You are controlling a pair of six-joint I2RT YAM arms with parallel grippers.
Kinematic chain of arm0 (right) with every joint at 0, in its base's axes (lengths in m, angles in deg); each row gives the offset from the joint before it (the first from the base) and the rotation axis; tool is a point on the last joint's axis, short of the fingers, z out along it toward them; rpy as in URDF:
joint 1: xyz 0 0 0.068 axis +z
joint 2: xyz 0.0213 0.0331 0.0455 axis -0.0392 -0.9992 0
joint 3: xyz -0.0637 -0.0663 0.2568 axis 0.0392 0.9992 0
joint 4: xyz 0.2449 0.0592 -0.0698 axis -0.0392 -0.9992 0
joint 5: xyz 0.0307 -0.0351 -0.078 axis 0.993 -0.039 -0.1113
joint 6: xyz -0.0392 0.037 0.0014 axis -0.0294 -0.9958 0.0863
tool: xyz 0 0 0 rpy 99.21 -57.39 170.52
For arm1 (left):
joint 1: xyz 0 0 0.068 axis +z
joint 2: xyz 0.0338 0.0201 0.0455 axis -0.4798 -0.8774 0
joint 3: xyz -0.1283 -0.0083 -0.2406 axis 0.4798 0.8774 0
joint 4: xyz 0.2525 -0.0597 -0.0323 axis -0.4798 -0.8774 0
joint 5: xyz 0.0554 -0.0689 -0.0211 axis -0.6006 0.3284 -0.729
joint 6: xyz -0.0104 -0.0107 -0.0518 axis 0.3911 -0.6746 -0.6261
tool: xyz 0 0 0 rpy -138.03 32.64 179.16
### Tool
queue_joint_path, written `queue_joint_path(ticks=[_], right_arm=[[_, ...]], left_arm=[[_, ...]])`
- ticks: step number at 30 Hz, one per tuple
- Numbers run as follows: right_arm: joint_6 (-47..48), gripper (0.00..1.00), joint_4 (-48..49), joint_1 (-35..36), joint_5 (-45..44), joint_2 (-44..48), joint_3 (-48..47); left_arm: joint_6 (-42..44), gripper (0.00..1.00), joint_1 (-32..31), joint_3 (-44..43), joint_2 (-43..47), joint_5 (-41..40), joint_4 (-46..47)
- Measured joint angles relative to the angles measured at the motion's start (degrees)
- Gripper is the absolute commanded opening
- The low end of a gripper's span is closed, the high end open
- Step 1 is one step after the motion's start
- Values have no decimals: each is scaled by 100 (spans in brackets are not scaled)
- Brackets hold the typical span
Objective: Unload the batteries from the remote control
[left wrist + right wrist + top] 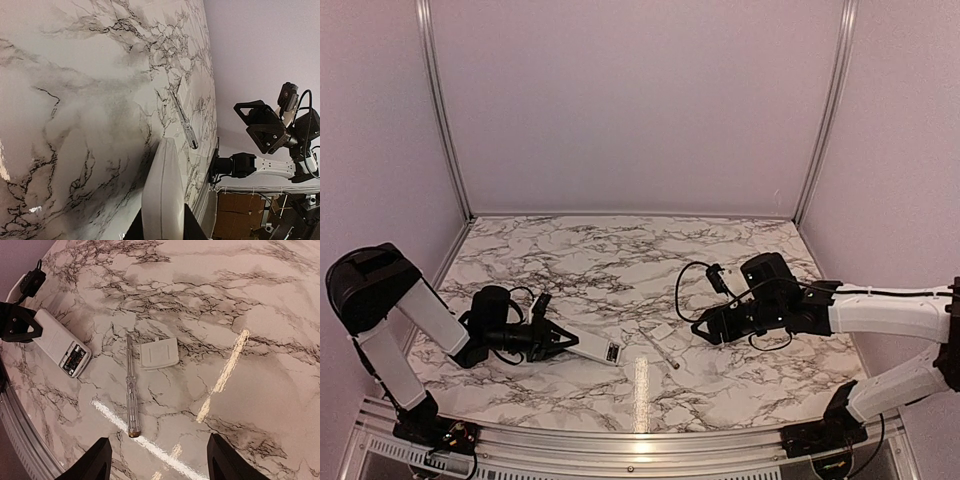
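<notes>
Marbled white table inside a plain pale enclosure, with glare streaks on the surface.

Left gripper: clenched on the closed end of the remote control. The remote appears to rest on the table with its compartment side up.

Right gripper: fingers spread with nothing between them, hanging beyond the remote's open end and well apart from it.

Batteries: dark cells seated in the uncovered recess at the remote's free end. Neither is out.

White cover piece: lying off the remote, beyond its open end. A long thin rod lies between the remote and the cover, just beside the cover. The right wrist view shows it touching neither.

Assessment: the step in hand is extracting the first cell.

- Hold your left grip firm. It clamps the end far from the recess, so any downward push at the recess is likely to pivot the remote.
- Bring the right gripper over the recess from above and narrow its fingers first, because the cells are small and sit low between the walls.
- Work one end of a single cell up, then lift it.
- On your approach to the remote, pass above the rod and the cover so that you sweep neither.
- If the fingertips cannot get under a cell, the rod looks suited to prying.
</notes>
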Motion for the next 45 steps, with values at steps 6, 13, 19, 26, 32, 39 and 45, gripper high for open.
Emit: queue_joint_path(ticks=[6,13,19,26,32,39,45], right_arm=[[-13,64,136,280,-348,11,11],[-13,64,149,426,-553,-44,11],[17,64,155,452,-640,-70,11],[188,64,144,575,-737,-422,-4],[339,65,72,634,-776,-741,-151],[573,66,-188,715,-981,-973,-612],[787,62,-507,953,-1154,-1366,-1141]], left_arm=[[179,14,0,201,-15,-59,243],[452,44,2,424,44,-343,-76],[686,56,-37,435,293,-428,-243],[905,77,-37,437,809,-699,-822],[1169,95,-37,424,1532,-1045,-1690],[1508,99,-37,109,2286,-1687,-3202],[1812,99,-26,-271,2747,-2291,-4398]])
